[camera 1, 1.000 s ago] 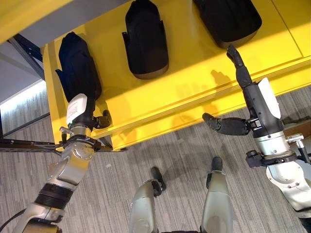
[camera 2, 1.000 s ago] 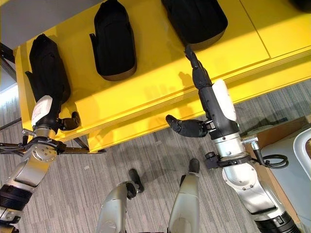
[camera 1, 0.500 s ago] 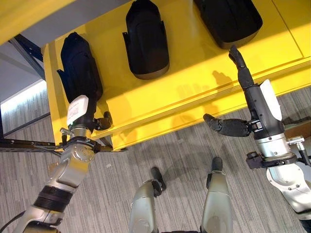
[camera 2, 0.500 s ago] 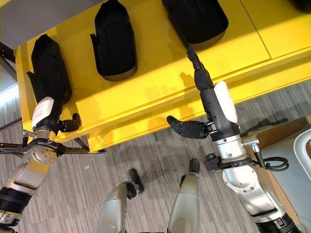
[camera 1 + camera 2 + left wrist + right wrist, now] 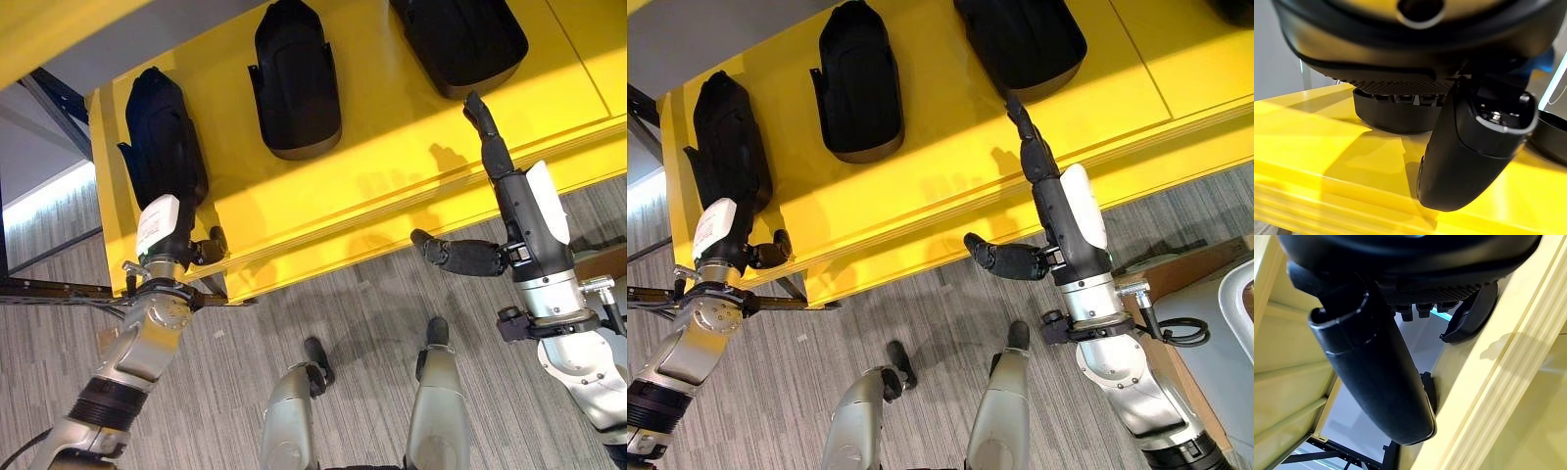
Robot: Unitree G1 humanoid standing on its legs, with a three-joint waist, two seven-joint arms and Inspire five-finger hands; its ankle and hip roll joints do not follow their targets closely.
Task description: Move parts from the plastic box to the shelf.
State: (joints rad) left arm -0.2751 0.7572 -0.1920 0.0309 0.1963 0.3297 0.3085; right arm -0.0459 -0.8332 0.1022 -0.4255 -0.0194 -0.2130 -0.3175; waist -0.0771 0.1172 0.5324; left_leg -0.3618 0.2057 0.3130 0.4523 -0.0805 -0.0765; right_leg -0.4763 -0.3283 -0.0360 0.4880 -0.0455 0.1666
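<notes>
Four black parts lie on the yellow shelf [image 5: 392,166]. The left hand [image 5: 181,245] rests at the near end of the leftmost part [image 5: 162,137]; whether it grips cannot be told. The right hand [image 5: 505,186], fingers straight and empty, reaches just short of the third part [image 5: 460,39], the second part [image 5: 296,78] between.
</notes>
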